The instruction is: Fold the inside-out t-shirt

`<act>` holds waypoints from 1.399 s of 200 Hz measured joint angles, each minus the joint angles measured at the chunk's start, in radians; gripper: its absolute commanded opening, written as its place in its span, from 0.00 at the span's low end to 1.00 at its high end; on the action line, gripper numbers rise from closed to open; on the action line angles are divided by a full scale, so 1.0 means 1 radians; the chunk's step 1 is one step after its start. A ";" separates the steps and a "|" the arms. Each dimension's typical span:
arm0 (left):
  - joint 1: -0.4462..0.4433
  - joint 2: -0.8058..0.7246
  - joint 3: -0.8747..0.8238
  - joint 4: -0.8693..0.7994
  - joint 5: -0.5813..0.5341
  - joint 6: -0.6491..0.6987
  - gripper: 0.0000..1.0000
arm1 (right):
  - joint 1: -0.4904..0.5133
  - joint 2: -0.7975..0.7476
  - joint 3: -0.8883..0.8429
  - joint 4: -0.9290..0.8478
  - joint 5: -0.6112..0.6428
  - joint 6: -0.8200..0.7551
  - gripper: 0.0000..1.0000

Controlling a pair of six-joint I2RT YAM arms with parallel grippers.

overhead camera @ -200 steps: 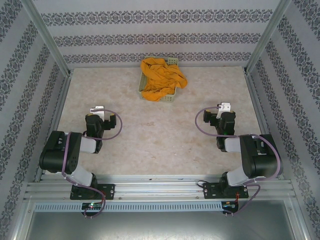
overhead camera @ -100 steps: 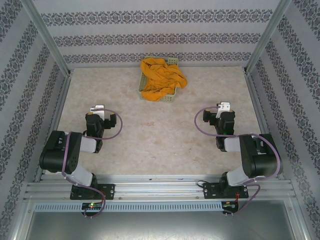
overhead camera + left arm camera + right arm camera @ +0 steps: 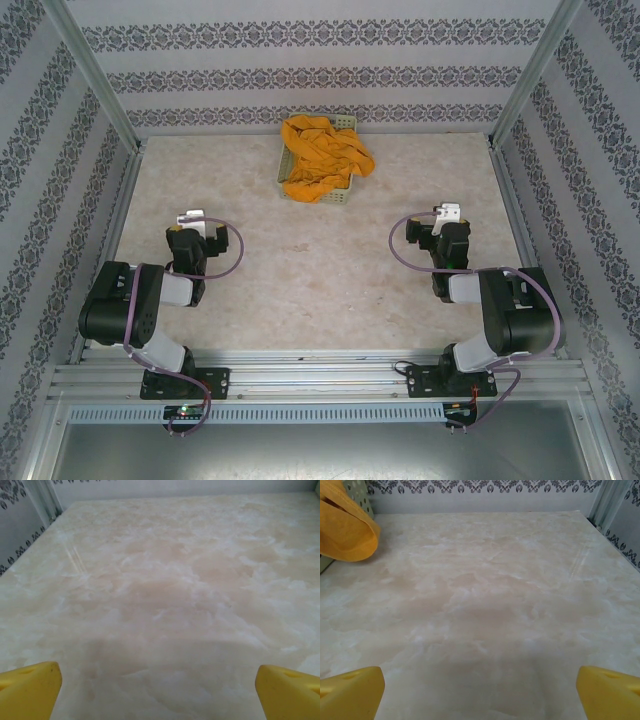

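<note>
Two arms sit low at the near edge of the surface [image 3: 300, 280], L arm [image 3: 130, 305] and R arm [image 3: 510, 310], well apart, both aimed at the far wall [image 3: 300, 75].

The left jaws stand wide open, gripping nothing. In the L wrist view the yellow fingertips [image 3: 30, 690] sit at the bottom corners w/ bare marbled surface btwn them. The right jaws are the same: spread fully, nothing held. Their yellow tips are at the bottom corners of the R wrist view, w/ plain surface in the gap.

The inside-out t-shirt [image 3: 322, 155] is a bunched orange-yellow heap in a pale green perforated basket [image 3: 346, 122]. The basket is at far ctr of the surface, near the back wall. Cloth piles above the rim and spills over the basket's right side and near edge. Neither arm touches it. It lies well ahead of both, approx midway btwn them.

In the R wrist view a loop of the t-shirt [image 3: 345, 530] hangs at upper left, beside a bit of basket wall [image 3: 359, 492].
</note>
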 measured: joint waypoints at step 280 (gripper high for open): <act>-0.085 -0.426 0.214 -0.798 0.366 -0.700 1.00 | 0.395 0.309 1.080 -1.007 0.010 0.404 0.98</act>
